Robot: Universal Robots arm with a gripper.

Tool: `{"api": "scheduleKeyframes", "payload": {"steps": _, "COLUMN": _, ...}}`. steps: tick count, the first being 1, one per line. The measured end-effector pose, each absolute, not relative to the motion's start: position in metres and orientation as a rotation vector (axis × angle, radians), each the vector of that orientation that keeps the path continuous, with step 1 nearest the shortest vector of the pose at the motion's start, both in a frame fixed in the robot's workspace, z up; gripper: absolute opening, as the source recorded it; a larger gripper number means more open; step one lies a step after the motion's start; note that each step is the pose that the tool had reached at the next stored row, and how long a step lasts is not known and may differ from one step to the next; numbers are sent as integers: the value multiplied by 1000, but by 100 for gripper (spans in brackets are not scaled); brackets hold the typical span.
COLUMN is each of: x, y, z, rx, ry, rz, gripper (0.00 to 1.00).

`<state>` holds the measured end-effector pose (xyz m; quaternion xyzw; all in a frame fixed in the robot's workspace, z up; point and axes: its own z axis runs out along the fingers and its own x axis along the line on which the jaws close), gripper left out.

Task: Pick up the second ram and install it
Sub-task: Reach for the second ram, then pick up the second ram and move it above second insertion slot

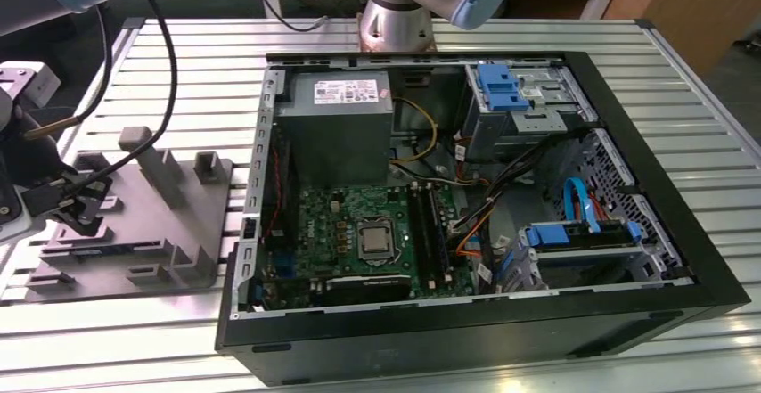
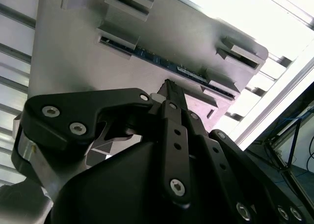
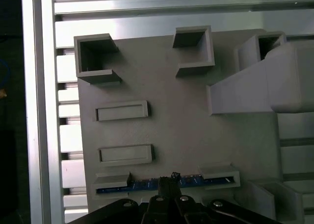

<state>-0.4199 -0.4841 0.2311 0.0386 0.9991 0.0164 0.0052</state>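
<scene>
- Where the grey fixture plate (image 1: pixel 131 233) lies on the slatted metal table (image 1: pixel 666 81), at the exterior view's left, the gripper (image 1: pixel 81 217) hangs low over the plate's left end.
- The second ram (image 3: pixel 137 186) is a dark blue stick standing on its long edge in a slot of that plate, with a grey bracket over each of its ends. It appears in both wrist views (image 2: pixel 147 55).
- In both wrist views the gripper's dark tip (image 3: pixel 169 181) (image 2: pixel 169 89) sits at about the middle of the stick's length, right at its upper edge. Whether it touches the stick or is just clear of it cannot be told.
- The pincer is shut, and it does not have hold of the stick.
- The plate (image 3: pixel 196 131) carries other pockets and raised brackets, and a tall slanted block (image 3: pixel 255 87) rises from it, well apart from the stick.
- At the exterior view's right of the plate, close beside it, lies the open black computer case (image 1: pixel 476 339).
- Inside the case lies a green motherboard (image 1: pixel 333 224), with long black slots (image 1: pixel 429 233) just beside the processor socket (image 1: pixel 374 237) and a grey power supply (image 1: pixel 339 117) behind them.
- The arm's base (image 1: pixel 398 10) stands on the table behind the case.
</scene>
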Motion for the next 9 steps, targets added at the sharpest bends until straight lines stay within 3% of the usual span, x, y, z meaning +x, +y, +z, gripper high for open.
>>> {"api": "scheduleKeyframes", "payload": {"steps": 9, "x": -420, "y": -484, "z": 231, "rx": 118, "ry": 3128, "rz": 50, "gripper": 10}}
